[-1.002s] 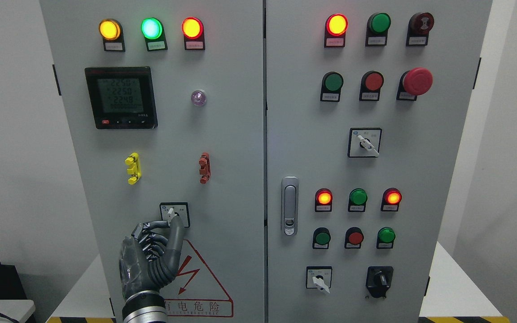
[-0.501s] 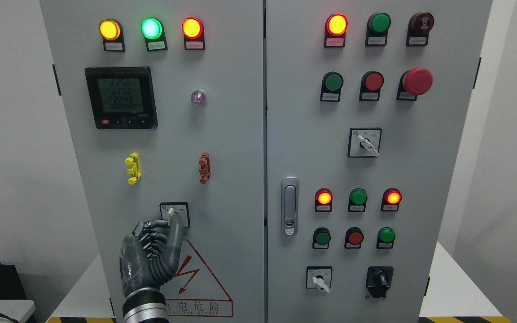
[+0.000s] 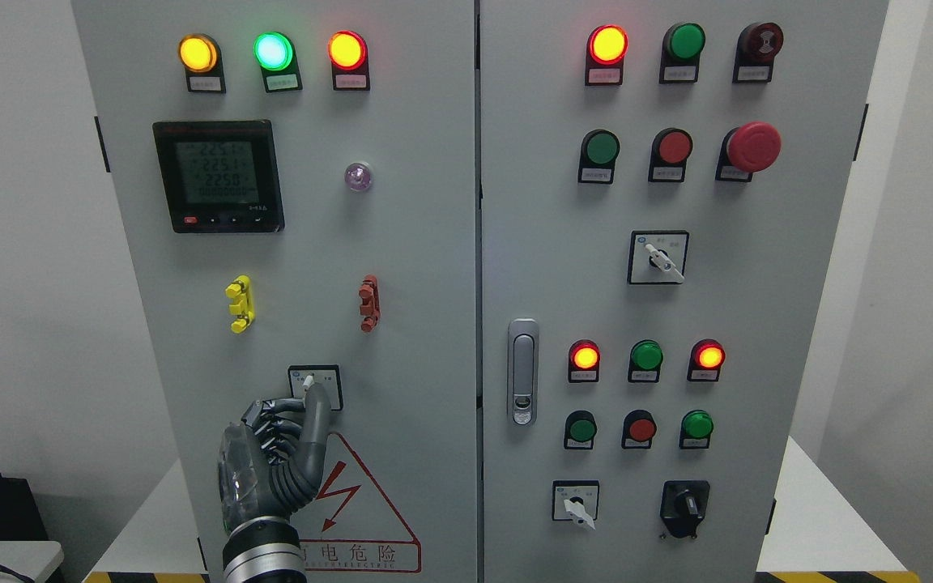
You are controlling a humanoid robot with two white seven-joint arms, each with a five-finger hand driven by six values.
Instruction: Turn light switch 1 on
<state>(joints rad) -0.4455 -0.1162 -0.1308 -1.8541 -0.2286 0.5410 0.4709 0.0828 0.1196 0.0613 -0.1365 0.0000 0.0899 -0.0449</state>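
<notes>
A small rotary selector switch [image 3: 327, 382] with a white lever [image 3: 308, 380] sits low on the grey cabinet's left door [image 3: 402, 243], just above the red warning triangle [image 3: 361, 510]. My left hand [image 3: 304, 401] comes up from the bottom edge. One long finger lies against the lever's right side, and the other fingers [image 3: 272, 409] curl in from the left, so the hand is closed on the knob. The lever tips slightly up-left, and its lower part is hidden by my fingers. The right arm is out of view.
The left door also carries three lit lamps [image 3: 272, 51], a digital meter [image 3: 218, 176], a yellow clip [image 3: 239, 304] and a red clip [image 3: 368, 303]. The right door has a latch handle [image 3: 522, 371], lamps, push buttons, a red emergency button [image 3: 753, 146] and more selector switches [image 3: 658, 257].
The left hand has stayed at the switch and shifted slightly. The white lever has tipped a little to the left. The meter digits have changed.
</notes>
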